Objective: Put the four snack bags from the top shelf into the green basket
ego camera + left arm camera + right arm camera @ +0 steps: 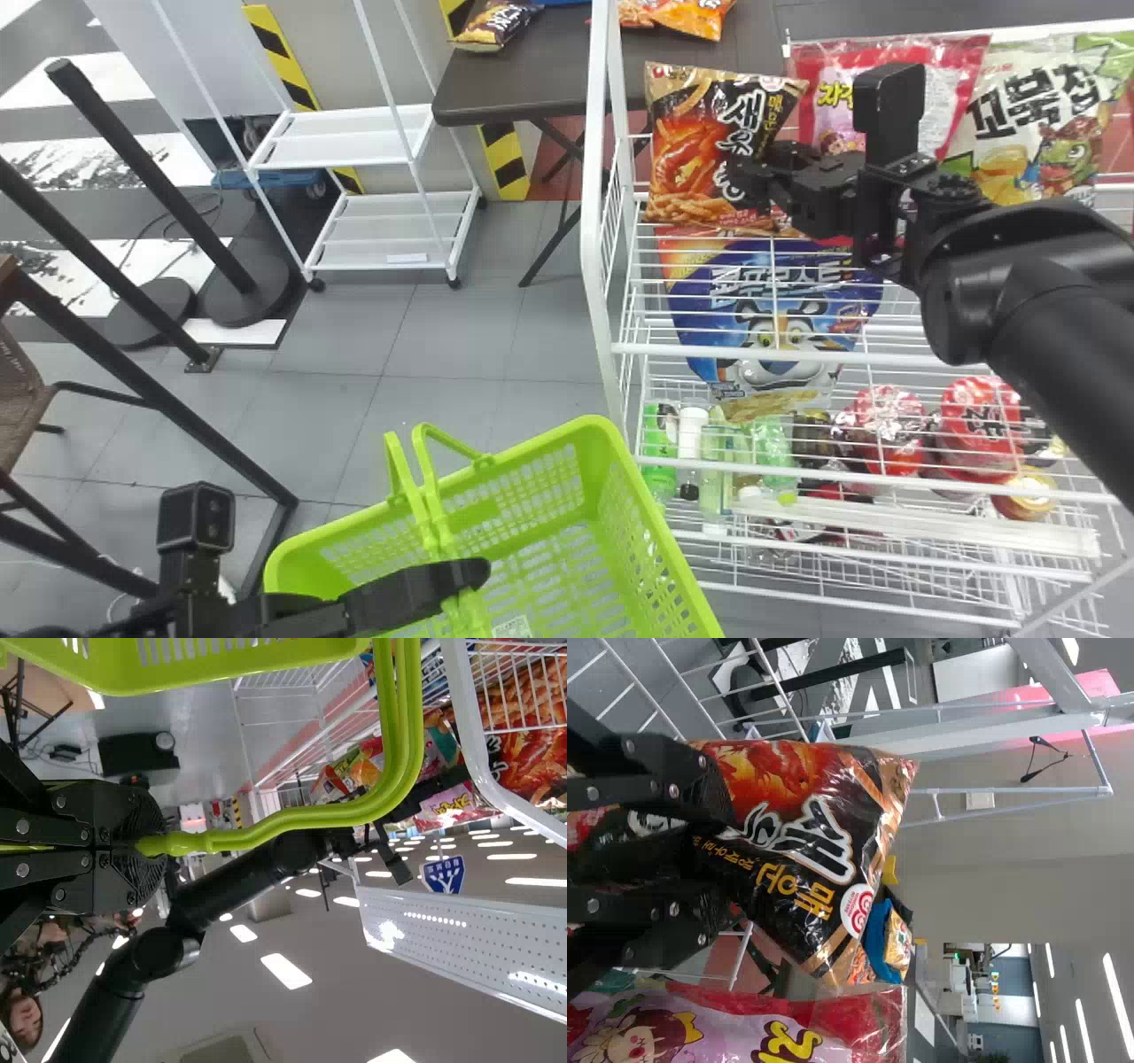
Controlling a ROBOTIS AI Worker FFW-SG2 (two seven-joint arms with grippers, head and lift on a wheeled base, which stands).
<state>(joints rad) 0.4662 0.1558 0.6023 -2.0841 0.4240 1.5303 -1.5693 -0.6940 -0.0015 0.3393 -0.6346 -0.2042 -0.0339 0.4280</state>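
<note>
Below, green basket [663,536] is held at its handle [292,826] by left gripper [476,574]; near rack edge [595,221], snack bag [695,146] is grasped by right gripper [751,180].

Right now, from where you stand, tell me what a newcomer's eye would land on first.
Probably the bright green basket low in the middle of the head view, with the left gripper clamped on its handle. Next, the black-and-orange snack bag at the top shelf's left end, the right gripper right up against it. Then perhaps the blue bag with a cartoon tiger, below it behind the white wires.
</note>
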